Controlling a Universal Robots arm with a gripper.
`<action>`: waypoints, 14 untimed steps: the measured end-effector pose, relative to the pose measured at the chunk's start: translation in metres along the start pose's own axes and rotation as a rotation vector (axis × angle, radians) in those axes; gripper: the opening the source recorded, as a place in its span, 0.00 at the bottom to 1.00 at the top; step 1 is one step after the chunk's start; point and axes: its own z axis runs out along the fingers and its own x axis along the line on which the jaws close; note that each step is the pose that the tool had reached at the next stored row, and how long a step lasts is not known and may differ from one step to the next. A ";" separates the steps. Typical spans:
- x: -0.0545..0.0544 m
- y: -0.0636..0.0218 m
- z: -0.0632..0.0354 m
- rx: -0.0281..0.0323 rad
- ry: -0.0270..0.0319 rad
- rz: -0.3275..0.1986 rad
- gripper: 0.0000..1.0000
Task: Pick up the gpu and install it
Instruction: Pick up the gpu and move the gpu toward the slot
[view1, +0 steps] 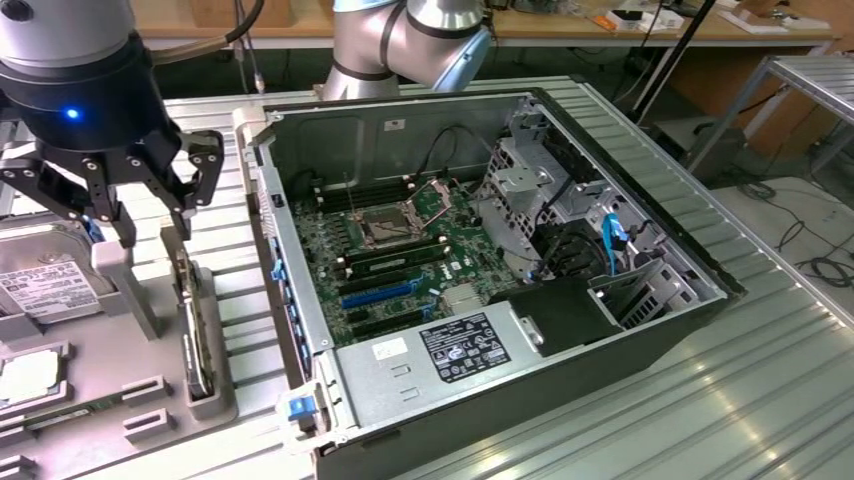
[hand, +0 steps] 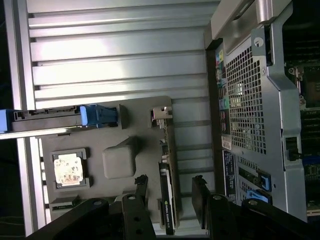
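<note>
Fingers (hand: 200, 195) spread open above the gpu (hand: 167, 200); wrist view shows it between them.

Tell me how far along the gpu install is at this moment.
Done: nothing yet; the gpu stands on edge in the grey tray, outside the open computer case. In hand: the open gripper hovers over the card, holding nothing. Left: pickup and installation.

Black claw (view1: 147, 228), grey tray (view1: 127, 350), green motherboard (view1: 451, 262)
</note>
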 end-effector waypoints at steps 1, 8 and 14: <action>0.000 -0.0001 0.0008 0.0000 0.0000 0.000 0.48; 0.000 -0.0006 0.0069 0.0014 0.0000 0.000 0.48; 0.000 -0.0017 0.0126 0.0024 -0.0001 0.000 0.48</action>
